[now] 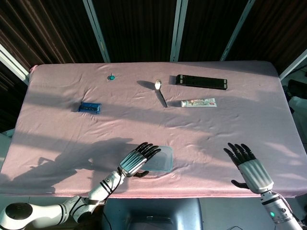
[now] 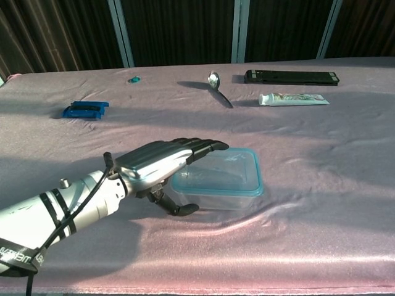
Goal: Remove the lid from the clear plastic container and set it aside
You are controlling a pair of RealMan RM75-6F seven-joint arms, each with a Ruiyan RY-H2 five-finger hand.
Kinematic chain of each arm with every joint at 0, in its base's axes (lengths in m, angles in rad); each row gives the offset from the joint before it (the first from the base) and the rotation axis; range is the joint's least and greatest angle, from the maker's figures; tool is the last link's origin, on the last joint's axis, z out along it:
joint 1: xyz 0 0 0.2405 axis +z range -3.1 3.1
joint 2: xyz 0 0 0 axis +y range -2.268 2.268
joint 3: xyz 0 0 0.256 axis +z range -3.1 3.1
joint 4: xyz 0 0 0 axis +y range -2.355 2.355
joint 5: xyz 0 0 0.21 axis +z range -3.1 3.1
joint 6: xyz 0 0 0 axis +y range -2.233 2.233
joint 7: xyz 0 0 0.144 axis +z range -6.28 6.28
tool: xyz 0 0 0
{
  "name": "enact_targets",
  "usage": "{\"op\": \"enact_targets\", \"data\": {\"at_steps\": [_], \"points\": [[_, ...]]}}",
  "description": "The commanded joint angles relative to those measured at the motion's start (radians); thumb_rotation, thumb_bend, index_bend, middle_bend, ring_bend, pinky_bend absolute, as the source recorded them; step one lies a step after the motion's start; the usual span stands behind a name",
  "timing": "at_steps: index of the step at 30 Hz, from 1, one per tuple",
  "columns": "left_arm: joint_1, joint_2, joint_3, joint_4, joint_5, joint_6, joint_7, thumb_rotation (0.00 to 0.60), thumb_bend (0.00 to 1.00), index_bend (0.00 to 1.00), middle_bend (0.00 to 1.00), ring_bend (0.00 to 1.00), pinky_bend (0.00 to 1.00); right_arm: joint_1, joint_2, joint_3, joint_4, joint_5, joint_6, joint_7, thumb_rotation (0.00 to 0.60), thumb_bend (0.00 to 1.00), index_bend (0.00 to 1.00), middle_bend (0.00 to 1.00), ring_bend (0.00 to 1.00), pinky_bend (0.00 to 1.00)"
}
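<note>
The clear plastic container [image 1: 162,159] [image 2: 229,182] sits near the table's front edge, its blue-rimmed lid [image 2: 223,171] on top. My left hand [image 1: 138,161] [image 2: 162,164] is at its left side. The fingers [image 2: 200,147] lie stretched over the lid's left part and the thumb [image 2: 179,208] sits low by the container's near-left wall. It shows no closed grip on the lid. My right hand [image 1: 247,165] hovers with fingers spread over the front right of the table, well to the right of the container, and shows only in the head view.
At the back lie a spoon [image 1: 160,92] [image 2: 217,86], a long black bar [image 1: 201,82] [image 2: 291,77] and a toothpaste tube [image 1: 198,102] [image 2: 294,98]. A blue object [image 1: 89,107] [image 2: 85,110] and a small teal piece [image 1: 111,77] [image 2: 134,79] lie back left. Pink cloth [image 1: 230,129] covers the table.
</note>
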Motion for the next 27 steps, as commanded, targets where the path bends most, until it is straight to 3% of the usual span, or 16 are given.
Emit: {"op": "enact_targets", "data": {"at_steps": [1, 5, 9, 19, 27], "points": [[-0.001, -0.024, 0.021, 0.039, 0.034, 0.031, -0.021, 0.600, 0.30, 0.00, 0.41, 0.32, 0.12, 0.040, -0.026, 0.004, 0.016, -0.036, -0.023, 0.055, 0.600, 0.18, 0.07, 0.00, 0.00, 0.00], [0.010, -0.049, 0.027, 0.091, 0.069, 0.103, -0.026, 0.600, 0.31, 0.00, 0.38, 0.29, 0.11, 0.097, -0.065, 0.016, 0.098, -0.107, -0.004, 0.178, 0.600, 0.21, 0.20, 0.05, 0.00, 0.00], [0.016, -0.063, 0.046, 0.109, 0.095, 0.138, -0.075, 0.600, 0.31, 0.00, 0.31, 0.24, 0.10, 0.129, -0.105, 0.022, 0.175, -0.114, -0.011, 0.220, 0.600, 0.21, 0.25, 0.09, 0.00, 0.02], [-0.005, -0.071, 0.045, 0.096, 0.078, 0.092, -0.060, 0.600, 0.31, 0.00, 0.31, 0.24, 0.10, 0.230, -0.215, 0.020, 0.253, -0.149, -0.067, 0.260, 0.600, 0.25, 0.34, 0.14, 0.00, 0.03], [-0.009, -0.072, 0.038, 0.080, 0.067, 0.086, -0.037, 0.600, 0.31, 0.00, 0.32, 0.25, 0.10, 0.315, -0.349, -0.012, 0.361, -0.216, -0.085, 0.333, 0.600, 0.35, 0.47, 0.20, 0.03, 0.06]]}}
